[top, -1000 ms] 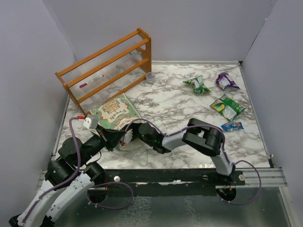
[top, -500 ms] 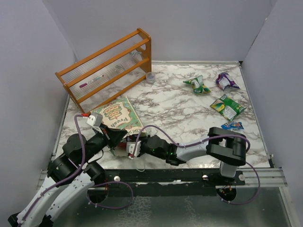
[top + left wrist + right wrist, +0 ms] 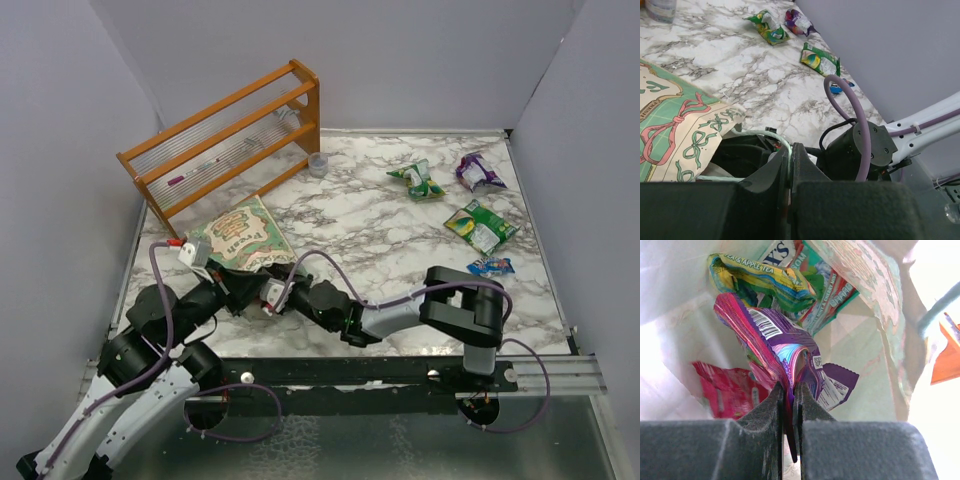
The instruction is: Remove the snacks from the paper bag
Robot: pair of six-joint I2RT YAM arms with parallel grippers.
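Over at the 8 o'clock side of the marble table (image 3: pixel 380 230), the green paper bag (image 3: pixel 238 232) lies printed face up, its mouth turned toward 6 o'clock and the arm bases. The left gripper (image 3: pixel 790 150) is pinched tight on the bag's pale-green cord handle at the mouth. The right gripper (image 3: pixel 790 387) is inside the bag, its jaws clenched on the edge of a purple foil packet (image 3: pixel 785 345). Deeper in, at that packet's 12 o'clock, lies a yellow-green packet (image 3: pixel 765 282) against a green-and-red one (image 3: pixel 832 295); a red packet (image 3: pixel 722 387) sits at its 8 o'clock on the cream lining. Out at the table's 2 o'clock, well apart from the bag, lie four loose snacks: a crumpled green packet (image 3: pixel 417 181), a small purple packet (image 3: pixel 479 172), a flat green packet (image 3: pixel 481 225) and a blue packet (image 3: pixel 491 266). An orange wooden rack (image 3: pixel 225 135) stands at 11 o'clock, a small clear cup (image 3: pixel 318 163) just beside its right end.
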